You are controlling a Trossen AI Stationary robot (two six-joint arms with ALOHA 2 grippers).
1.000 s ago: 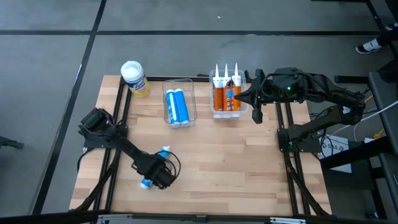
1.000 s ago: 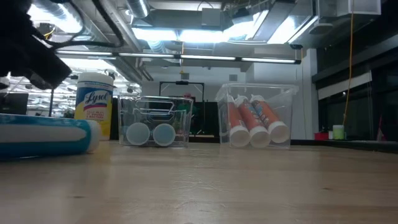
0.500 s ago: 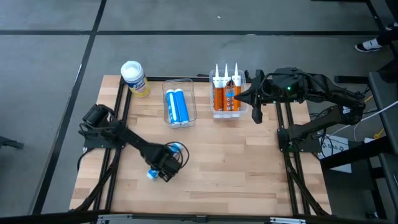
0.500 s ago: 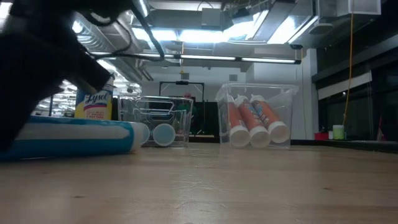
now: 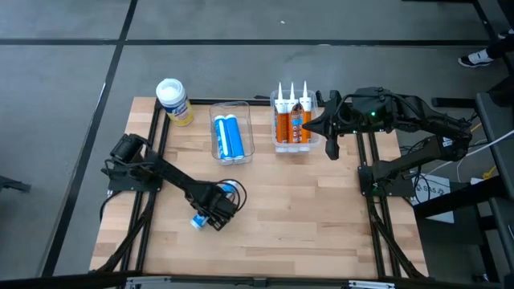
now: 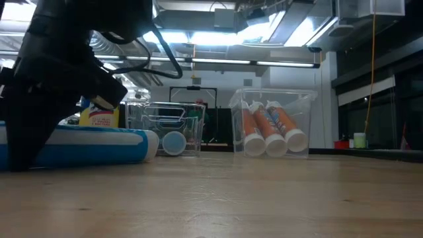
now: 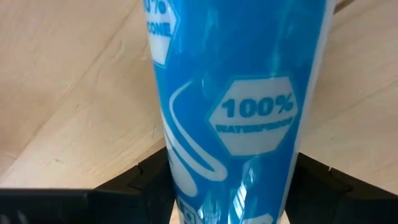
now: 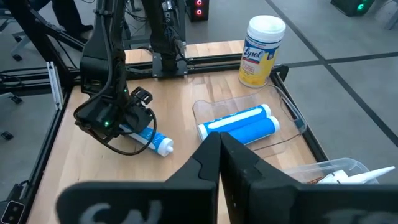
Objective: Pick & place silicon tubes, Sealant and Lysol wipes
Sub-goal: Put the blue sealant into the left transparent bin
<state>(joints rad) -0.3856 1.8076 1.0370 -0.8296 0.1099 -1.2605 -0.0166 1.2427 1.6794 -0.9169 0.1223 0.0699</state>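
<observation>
I see the left gripper (image 5: 215, 210) lower left of centre in the high view, fingers spread wide around a blue tube (image 7: 236, 93) lying on the table (image 5: 321, 217); a firm grip looks likely but I can't confirm. Right gripper (image 5: 331, 147) upper right, pinched closed, empty. Lysol wipes (image 5: 173, 100) stand upper left.

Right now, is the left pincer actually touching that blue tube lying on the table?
Touching. The left wrist view shows the blue tube filling the space between both dark fingers, with no gap. In the high view the left pincer sits over it.
</observation>
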